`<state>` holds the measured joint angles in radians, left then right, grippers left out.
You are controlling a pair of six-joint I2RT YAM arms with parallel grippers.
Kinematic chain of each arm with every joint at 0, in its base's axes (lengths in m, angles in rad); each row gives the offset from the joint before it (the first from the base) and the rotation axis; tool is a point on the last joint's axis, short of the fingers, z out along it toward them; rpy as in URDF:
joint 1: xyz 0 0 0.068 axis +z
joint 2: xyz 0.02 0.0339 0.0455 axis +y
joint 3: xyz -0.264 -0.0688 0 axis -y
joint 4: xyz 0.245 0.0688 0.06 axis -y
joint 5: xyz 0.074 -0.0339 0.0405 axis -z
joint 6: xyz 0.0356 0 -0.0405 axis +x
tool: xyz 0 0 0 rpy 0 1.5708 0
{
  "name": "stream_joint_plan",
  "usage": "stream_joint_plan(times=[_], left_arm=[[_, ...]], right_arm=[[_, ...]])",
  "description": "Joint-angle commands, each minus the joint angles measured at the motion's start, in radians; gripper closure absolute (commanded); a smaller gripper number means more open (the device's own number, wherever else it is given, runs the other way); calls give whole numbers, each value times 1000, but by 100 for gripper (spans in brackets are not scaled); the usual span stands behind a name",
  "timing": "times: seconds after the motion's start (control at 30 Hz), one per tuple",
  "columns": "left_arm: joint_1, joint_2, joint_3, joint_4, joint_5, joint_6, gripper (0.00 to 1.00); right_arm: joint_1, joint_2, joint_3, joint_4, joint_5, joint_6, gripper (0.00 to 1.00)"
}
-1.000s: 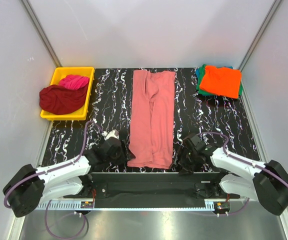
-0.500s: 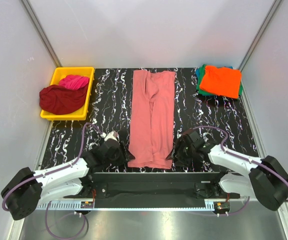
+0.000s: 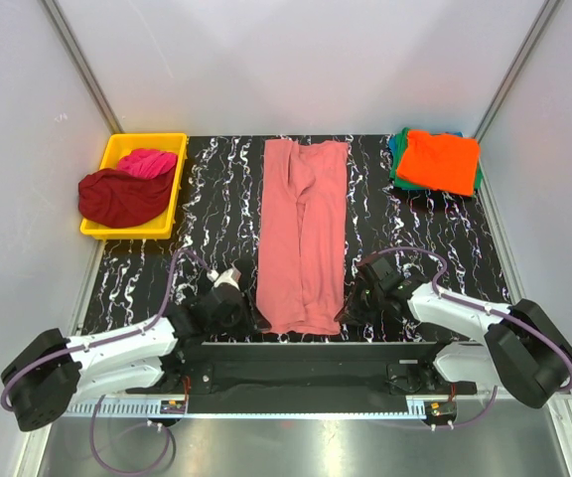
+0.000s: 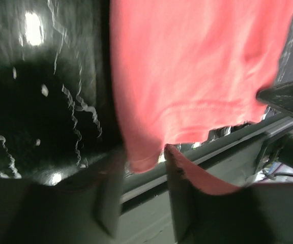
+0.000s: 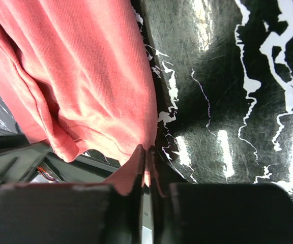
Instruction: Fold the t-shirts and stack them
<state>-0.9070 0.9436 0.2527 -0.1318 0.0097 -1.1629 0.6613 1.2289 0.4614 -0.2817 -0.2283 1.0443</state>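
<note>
A pink t-shirt lies flat in a long strip down the middle of the black marbled table. Its near hem hangs at the table's front edge. My left gripper is at the near left corner. In the left wrist view the jaws stand apart with the shirt's corner hanging between them, not pinched. My right gripper is at the near right corner, and its jaws are shut on the hem of the pink t-shirt. Folded shirts, orange on green, are stacked at the far right.
A yellow bin at the far left holds a dark red shirt and a magenta one. A black rail runs along the table's front edge just below both grippers. Grey walls close in both sides.
Both grippers have shifted slightly at the pink shirt's near corners. The right jaws have closed on the hem. The left jaws have narrowed around the left corner.
</note>
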Motion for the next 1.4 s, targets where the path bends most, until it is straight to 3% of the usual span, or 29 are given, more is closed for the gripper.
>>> stream_joint_plan(times=[0.0,0.07,0.17,0.2,0.3,0.67,0.83,1.07,1.17,1.37], left_arm=[[-36,30,-36,-92,-7,-23,66],[-41,40,-33,-92,-7,-30,75],[-46,40,-26,-104,-60,-31,85],[-46,38,-23,-112,-68,-31,93],[-47,32,-15,-137,-88,-32,100],[-127,-92,54,-236,-88,-90,100],[-133,-124,164,-337,-125,-63,100],[-127,-52,374,-457,-220,23,100],[-93,7,448,-492,-244,94,100],[106,132,629,-505,-182,311,100]], right_arm=[[8,-6,3,15,9,-7,93],[8,-12,2,15,6,-9,100],[6,-46,-12,9,3,-6,100],[8,-75,-23,4,4,-1,100],[8,-146,-44,-42,20,13,100],[8,-293,-63,-191,27,22,100],[8,-350,45,-312,92,-1,100],[6,-266,256,-396,211,-95,100],[3,-189,354,-404,268,-130,100],[-54,-16,554,-409,323,-253,100]])
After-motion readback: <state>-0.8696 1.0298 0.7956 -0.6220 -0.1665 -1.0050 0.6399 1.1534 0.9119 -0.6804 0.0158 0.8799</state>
